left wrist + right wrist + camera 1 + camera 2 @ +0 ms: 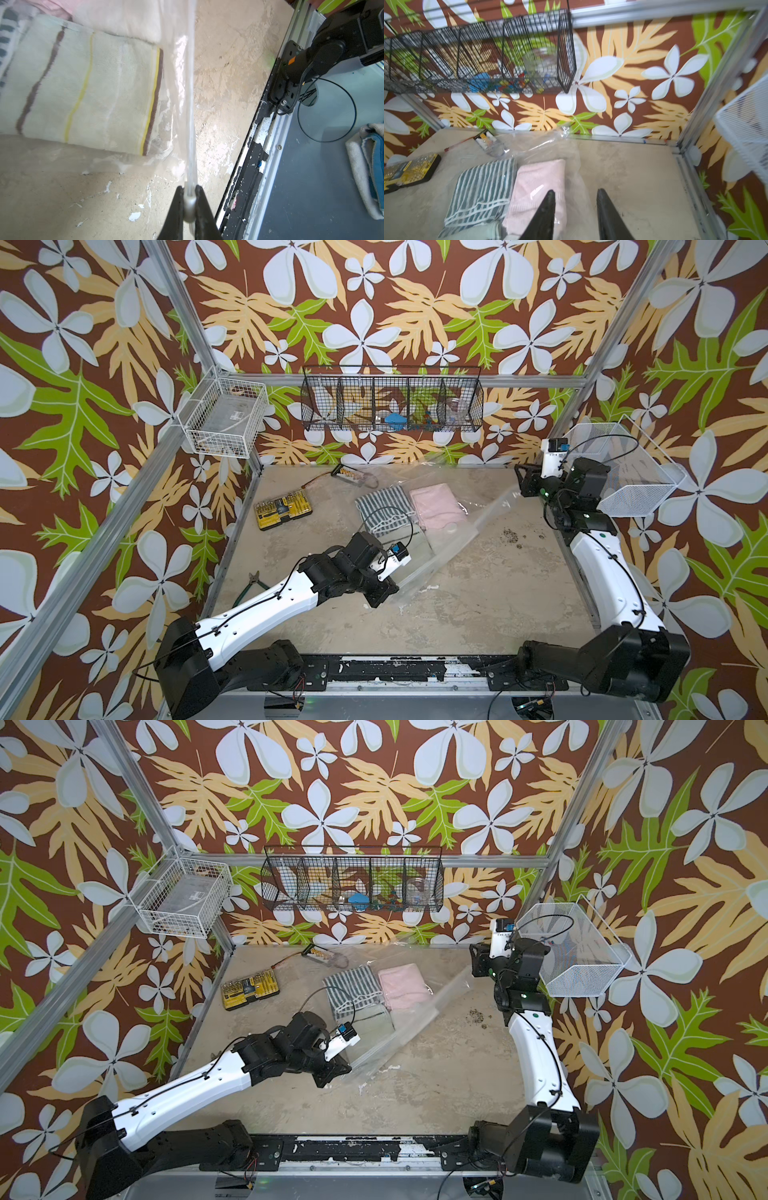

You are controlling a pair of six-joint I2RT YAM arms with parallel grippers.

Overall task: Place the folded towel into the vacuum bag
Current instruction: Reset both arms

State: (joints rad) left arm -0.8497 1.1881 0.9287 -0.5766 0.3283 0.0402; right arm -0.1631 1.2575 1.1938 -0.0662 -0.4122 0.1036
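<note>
Toward the left edge of the desk (pixel 457 614) you have a yellow bit case (pixel 282 510) lying flat. Right of it, near the middle, your left pincer (pixel 189 188) is clamped on the edge of the vacuum bag (pixel 453 543). In the left wrist view the thick clear strip along that edge runs taut from between the jaws, and a small pale rounded piece sits pinched there.

The bag spreads from that grip toward the far edge of the desk. It is transparent and crinkly, with glare streaks and a hazy sheen. Through the film you can see four folded towels: a pale green towel (pixel 83 87) with brown and yellow stripes nearest the held edge, a white one beside it, then a grey-and-white striped towel (pixel 384 508), and a pink towel (pixel 436 506) just beside it on the right.

By the far right corner, your right pincer (pixel 575 190) hangs above the desk with its jaws apart and nothing between them.
</note>
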